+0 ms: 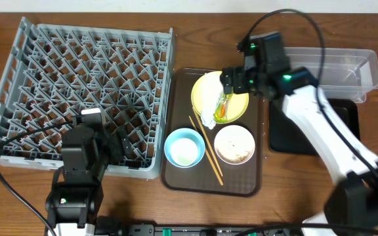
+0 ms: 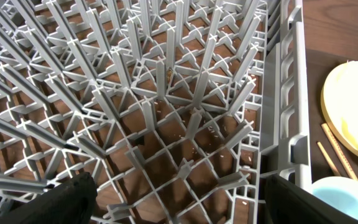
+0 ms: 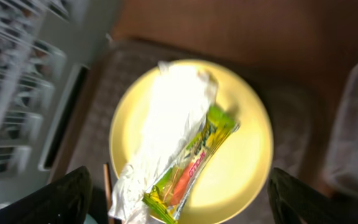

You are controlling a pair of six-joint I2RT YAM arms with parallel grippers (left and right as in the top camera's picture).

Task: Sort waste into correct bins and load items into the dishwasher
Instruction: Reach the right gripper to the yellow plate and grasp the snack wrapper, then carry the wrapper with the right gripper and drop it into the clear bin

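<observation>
A yellow plate [image 1: 240, 110] on the brown serving tray carries a white napkin [image 1: 209, 108] and a green-and-orange wrapper [image 1: 222, 106]. My right gripper [image 1: 232, 81] hovers open just above them. In the right wrist view the wrapper [image 3: 194, 158] and napkin [image 3: 166, 112] lie between the spread fingers [image 3: 64, 199], untouched. A light blue bowl [image 1: 185, 147], a white-beige bowl [image 1: 234, 144] with whitish scraps and two chopsticks [image 1: 207, 149] share the tray. My left gripper [image 1: 120, 147] is open over the near right corner of the grey dishwasher rack [image 1: 77, 78], holding nothing.
The brown serving tray [image 1: 176, 178] lies between the rack and the bins. A clear tub [image 1: 346, 69] stands at the far right, with a black tray [image 1: 348, 121] in front of it, partly under my right arm. The rack's upright pegs [image 2: 166, 93] stand close below my left gripper.
</observation>
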